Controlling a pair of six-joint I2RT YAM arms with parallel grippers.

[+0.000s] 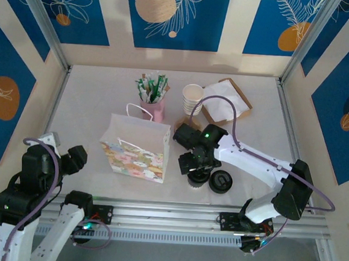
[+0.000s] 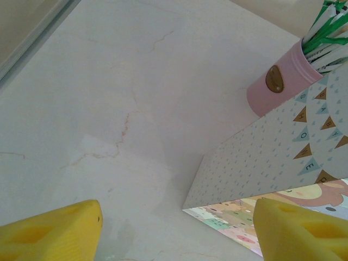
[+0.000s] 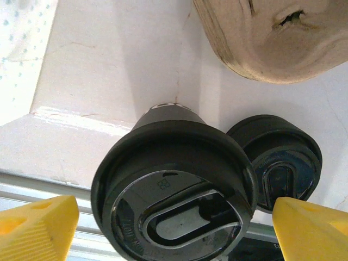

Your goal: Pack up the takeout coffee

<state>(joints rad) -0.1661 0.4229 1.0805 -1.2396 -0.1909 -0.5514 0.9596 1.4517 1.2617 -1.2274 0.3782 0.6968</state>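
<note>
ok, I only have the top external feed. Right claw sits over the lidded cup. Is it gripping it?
Observer: No. In the right wrist view the right claw is open. Its yellow fingers stand either side of the takeout coffee, with a gap between each one and the lid.
Operator: and the left claw, holding anything?
Observer: Nothing. The left wrist view shows the left claw open and empty over bare table, with the bag just ahead of it.
</note>
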